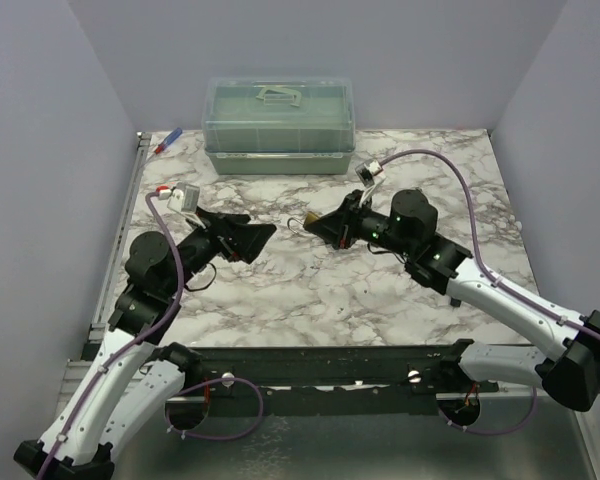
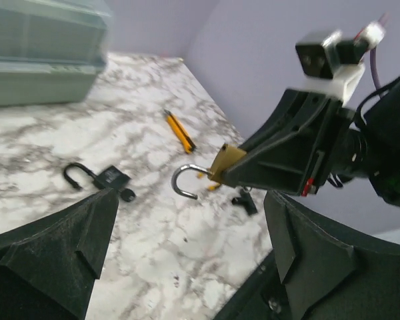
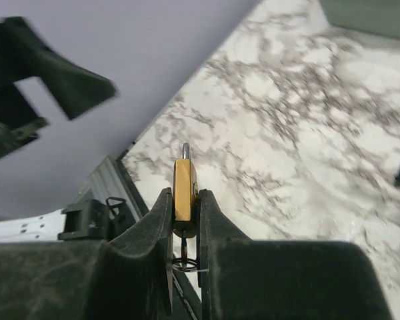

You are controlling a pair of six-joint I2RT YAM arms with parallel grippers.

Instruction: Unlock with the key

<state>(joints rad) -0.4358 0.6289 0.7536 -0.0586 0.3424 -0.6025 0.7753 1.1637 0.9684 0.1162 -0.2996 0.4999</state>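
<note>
Key (image 2: 245,200) looking tiny, light, stiff. Black head being best spot to pinch; thin blade slipping easily. Key sitting just under right end effector (image 1: 318,226); can't tell if hanging or lying on surface (image 1: 310,290). Right end effector squeezing brass lock (image 3: 185,190) tight, holding it up off surface. Loop (image 2: 180,181) sticking out, looking popped open. Left end effector (image 1: 263,233) gaping wide, holding nothing, touching nothing, pointing at lock, close by.
</note>
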